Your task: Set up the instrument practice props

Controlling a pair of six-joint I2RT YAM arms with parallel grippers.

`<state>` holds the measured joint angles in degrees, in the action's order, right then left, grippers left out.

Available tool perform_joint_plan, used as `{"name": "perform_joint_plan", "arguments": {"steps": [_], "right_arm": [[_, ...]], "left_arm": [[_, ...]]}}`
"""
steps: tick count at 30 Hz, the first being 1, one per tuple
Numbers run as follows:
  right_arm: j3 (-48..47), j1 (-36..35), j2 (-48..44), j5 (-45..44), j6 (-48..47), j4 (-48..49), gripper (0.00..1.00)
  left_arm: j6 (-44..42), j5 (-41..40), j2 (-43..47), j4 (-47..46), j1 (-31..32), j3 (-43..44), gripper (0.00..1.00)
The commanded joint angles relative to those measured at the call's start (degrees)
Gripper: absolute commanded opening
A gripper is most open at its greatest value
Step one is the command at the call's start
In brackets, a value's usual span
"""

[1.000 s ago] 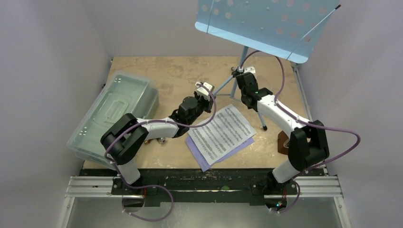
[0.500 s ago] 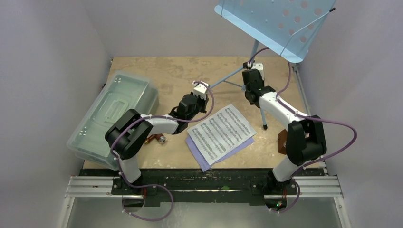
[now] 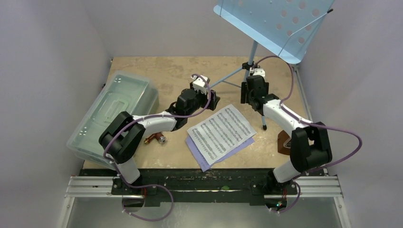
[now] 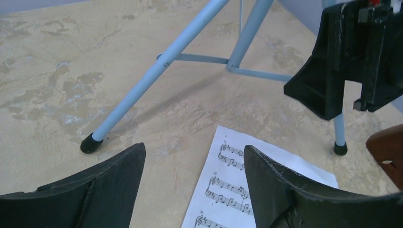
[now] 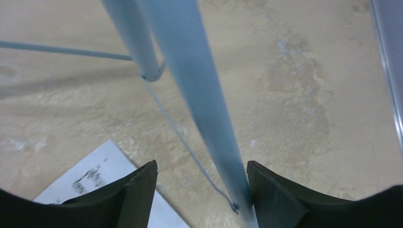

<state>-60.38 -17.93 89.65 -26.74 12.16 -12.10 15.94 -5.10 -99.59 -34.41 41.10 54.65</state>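
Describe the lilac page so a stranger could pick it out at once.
Find the light-blue music stand at the far right. Before its tripod legs lie two stacked pages. The lilac page is the lower one, showing only as a coloured border along the near edges of the white page printed with music.

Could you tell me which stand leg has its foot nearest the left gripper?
The left leg, foot just ahead of the left gripper; the right leg stands past the sheet music.
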Motion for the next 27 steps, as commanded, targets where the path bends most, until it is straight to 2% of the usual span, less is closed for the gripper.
{"name": "perform_joint_plan", "arguments": {"steps": [1,2,3,10,14,19,22,27], "right_arm": [[0.8,-0.5,-7.2,9.8,2.8,0.2,0.82],[0.9,-0.5,-8.2,10.0,2.7,0.0,0.92],[1.0,-0.5,-9.1,10.2,2.7,-0.1,0.98],[-2.9,-0.3,-8.1,8.7,5.0,0.8,0.98],[-7.5,-0.3,-5.1,6.0,5.1,-1.1,0.86],[-8.0,-0.3,-5.0,5.6,3.9,0.5,0.67],[-7.8,-0.3,-4.3,4.6,3.3,0.9,0.55],[-8.2,-0.3,-2.3,3.5,1.3,2.2,0.35]], "left_arm": [[1.9,7.1,0.6,-2.8,-2.8,4.4,0.85],[2.0,8.7,-0.8,-2.4,-3.6,6.4,0.88],[1.8,9.5,-2.4,-2.0,-4.1,8.3,0.90],[-9.2,14.7,-17.2,-3.3,-4.4,26.1,0.92],[-12.5,18.9,-25.6,0.8,-4.2,37.6,0.91],[-13.5,17.4,-31.5,-0.5,-4.3,43.5,0.88],[-11.6,20.2,-33.9,-2.6,-4.2,44.4,0.78],[-11.4,19.3,-33.0,-7.1,-3.4,40.2,0.52]]}}
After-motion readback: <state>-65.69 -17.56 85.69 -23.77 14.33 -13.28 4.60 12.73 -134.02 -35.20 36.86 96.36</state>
